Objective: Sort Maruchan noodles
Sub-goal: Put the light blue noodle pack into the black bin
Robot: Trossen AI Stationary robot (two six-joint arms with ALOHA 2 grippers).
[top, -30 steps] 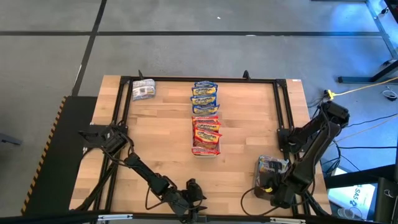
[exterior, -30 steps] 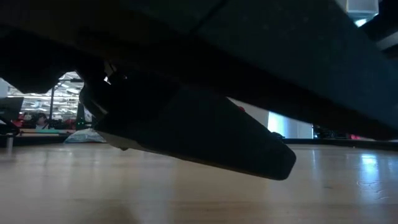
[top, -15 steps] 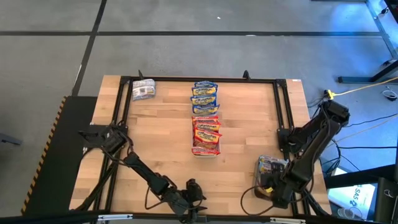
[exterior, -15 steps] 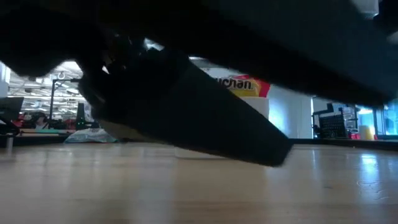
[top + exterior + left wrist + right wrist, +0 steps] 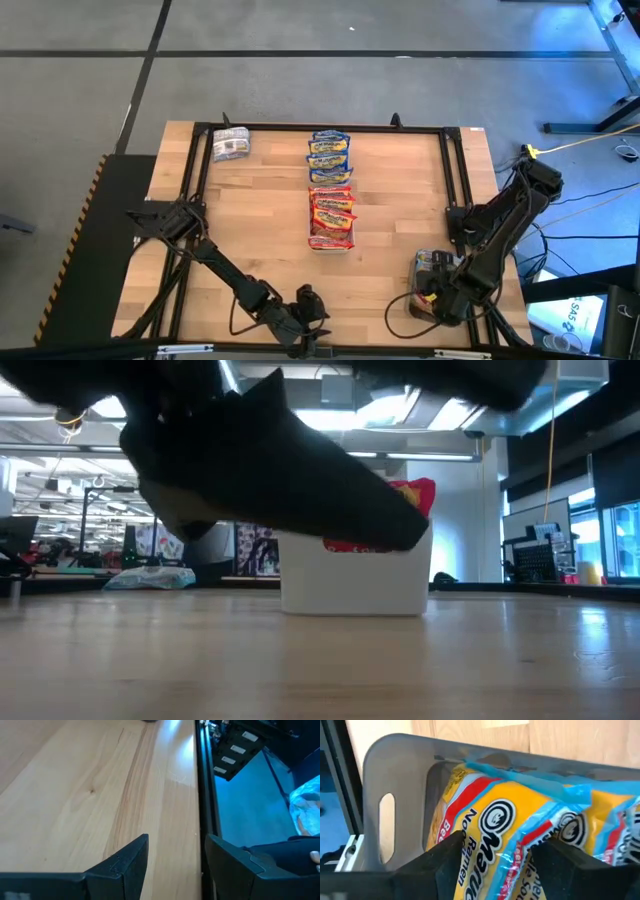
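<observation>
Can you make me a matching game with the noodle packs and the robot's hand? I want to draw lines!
Things:
1. blue-yellow packets
2. red-orange packets
3. silver-grey packet
4. right gripper

Places:
A. far left corner of the table
B. over the grey tray at the table's near right
C. middle of the table, in a white tray
D. far middle of the table, in a row

Pairs: 1-D, 2-C, 3-A, 4-B

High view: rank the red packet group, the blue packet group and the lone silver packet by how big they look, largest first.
1. Red packet group.
2. Blue packet group, somewhat smaller; both are overlapping stacks, so this compares footprints only.
3. Silver packet, clearly smallest.
</observation>
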